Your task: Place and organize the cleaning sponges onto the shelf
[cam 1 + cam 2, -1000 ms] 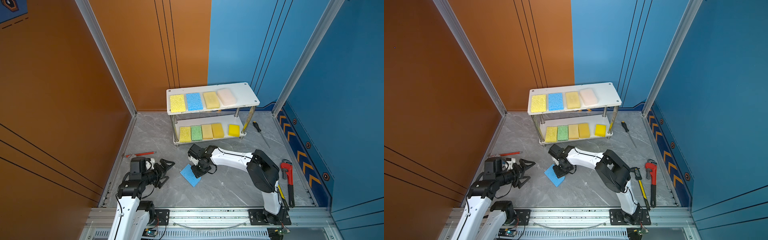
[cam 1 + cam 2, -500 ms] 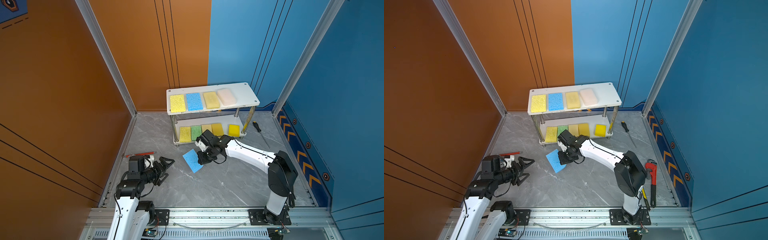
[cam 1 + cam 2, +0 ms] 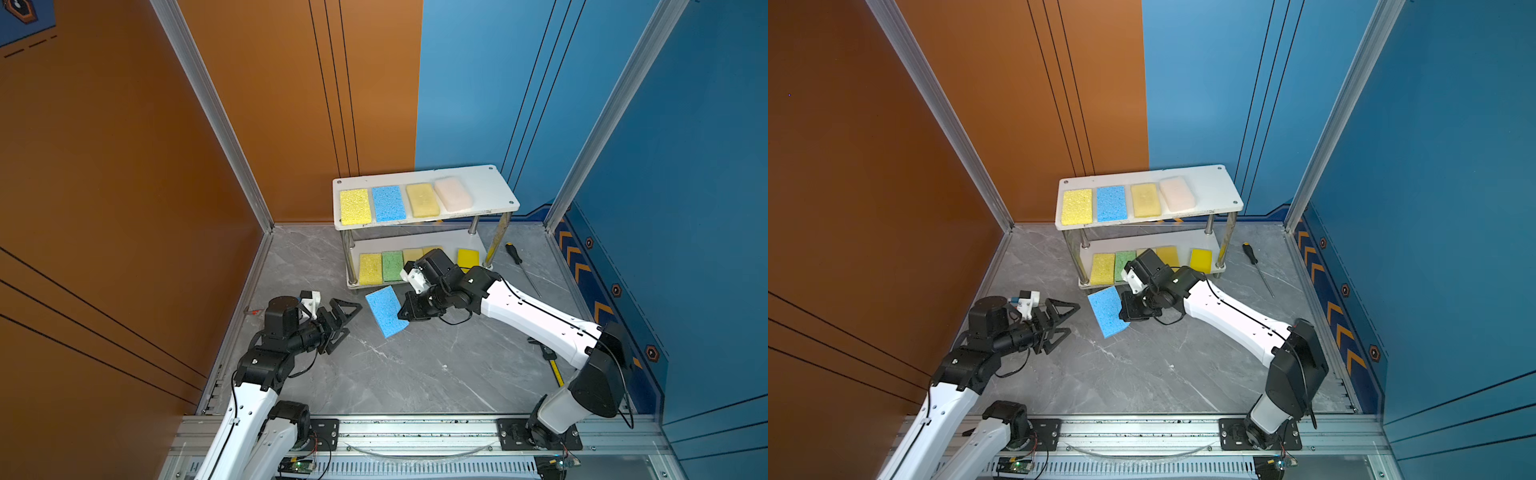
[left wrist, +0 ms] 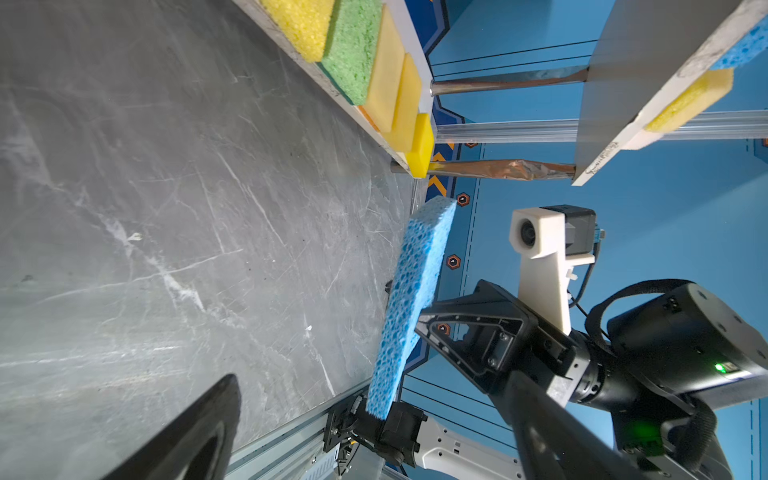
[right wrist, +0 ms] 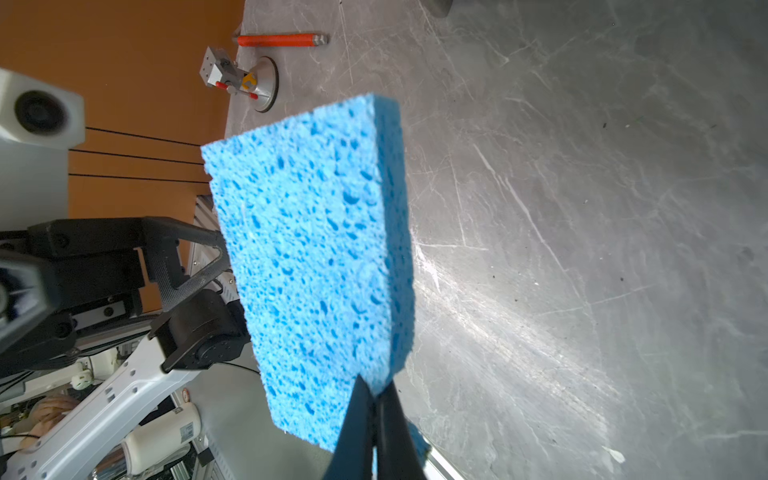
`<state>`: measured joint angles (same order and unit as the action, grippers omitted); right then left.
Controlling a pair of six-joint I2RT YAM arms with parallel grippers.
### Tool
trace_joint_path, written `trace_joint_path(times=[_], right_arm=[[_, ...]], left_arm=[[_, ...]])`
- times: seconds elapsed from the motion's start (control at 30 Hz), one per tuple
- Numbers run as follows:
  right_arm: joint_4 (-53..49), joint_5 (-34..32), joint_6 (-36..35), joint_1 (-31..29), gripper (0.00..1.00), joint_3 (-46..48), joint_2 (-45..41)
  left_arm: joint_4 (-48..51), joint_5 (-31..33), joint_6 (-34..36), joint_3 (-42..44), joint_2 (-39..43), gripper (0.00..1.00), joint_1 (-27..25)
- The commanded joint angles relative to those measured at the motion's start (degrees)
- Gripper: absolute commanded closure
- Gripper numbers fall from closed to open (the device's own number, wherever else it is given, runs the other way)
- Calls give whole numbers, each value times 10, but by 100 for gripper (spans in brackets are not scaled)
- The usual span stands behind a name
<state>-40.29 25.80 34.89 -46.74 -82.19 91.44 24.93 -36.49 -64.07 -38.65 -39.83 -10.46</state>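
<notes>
Left claw [image 3: 353,319]: mine, spread wide, empty, high over grey marbled floor [image 3: 415,374], just left of load. Leftward swing could clip it.

Blue porous foam sponge [image 3: 384,311]: lifted, tilted, near-left of shelf. Right claw [image 3: 404,312] clamps one thin edge only, so soft foam may twist or slip out.

White two-tier chrome-post shelf [image 3: 490,189]: back middle. Other foam sponges [image 3: 392,266] fill most slots. Lower gap is tight, so I could shove neighbours or snag top board.

Both top views are bright, even and sharp. Beside the blue sponge [image 5: 307,266], glare streaks the grey floor [image 5: 540,291].
</notes>
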Motion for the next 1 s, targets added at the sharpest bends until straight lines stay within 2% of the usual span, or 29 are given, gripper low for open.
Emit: trace_joint_path(times=[0.0, 0.4, 0.53, 0.63, 0.7, 0.73, 0.8, 0.87, 0.9, 0.97], right_arm=[[0, 25, 28, -9, 100, -7, -27], [0, 38, 60, -25, 100, -35, -60], [0, 46, 64, -27, 100, -41, -56], [0, 48, 65, -27, 100, -43, -54], [0, 51, 64, -28, 100, -45, -52], [0, 52, 63, -28, 100, -45, -51], [0, 54, 64, -27, 100, -45, -48], [0, 55, 63, -27, 100, -46, -47], [0, 55, 64, -26, 100, -47, -45], [0, 57, 64, -24, 99, -51, -42]], left_arm=[[-47, 41, 14, -35, -22, 2, -35], [-89, 92, 19, -67, -60, 13, -97], [-89, 108, 23, -70, -61, 24, -109], [-88, 117, 28, -73, -59, 37, -112], [-89, 121, 31, -73, -57, 41, -113], [-89, 122, 32, -74, -57, 47, -113], [-89, 125, 37, -77, -59, 69, -115], [-88, 127, 40, -80, -61, 86, -117], [-88, 127, 40, -81, -63, 90, -118], [-89, 127, 42, -81, -66, 92, -119]])
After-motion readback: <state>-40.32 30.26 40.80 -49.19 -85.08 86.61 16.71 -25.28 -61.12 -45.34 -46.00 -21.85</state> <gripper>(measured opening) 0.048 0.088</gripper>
